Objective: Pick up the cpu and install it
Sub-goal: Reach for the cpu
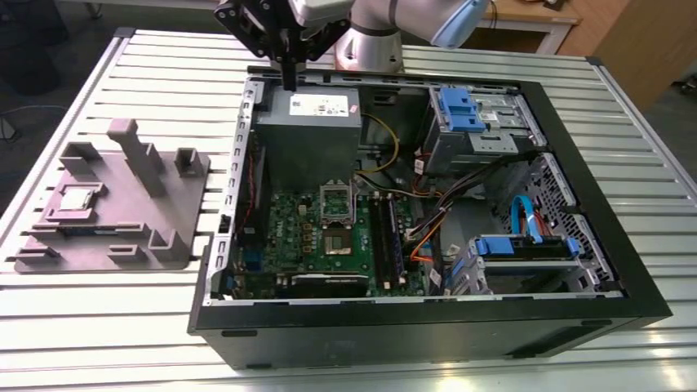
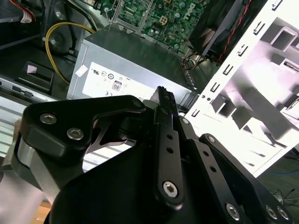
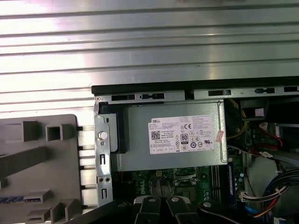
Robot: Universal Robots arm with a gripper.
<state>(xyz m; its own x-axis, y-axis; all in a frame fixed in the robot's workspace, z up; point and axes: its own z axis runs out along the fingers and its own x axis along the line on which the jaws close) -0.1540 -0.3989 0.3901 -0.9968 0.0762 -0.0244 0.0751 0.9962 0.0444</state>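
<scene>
We see a silvery metal table (image 1: 98, 327) of long, parallel ribbed slats filling most of the exterior view. Two things rest directly on it. At the left of the frame lies a large flat grey plastic fixture plate with upright blocks (image 1: 109, 237). Just beside it, from the centre to the right, an open black rectangular metal computer case (image 1: 436, 331) lies on its side, interior facing up. Bare slats show along the lower edge and in the upper left corner.
</scene>
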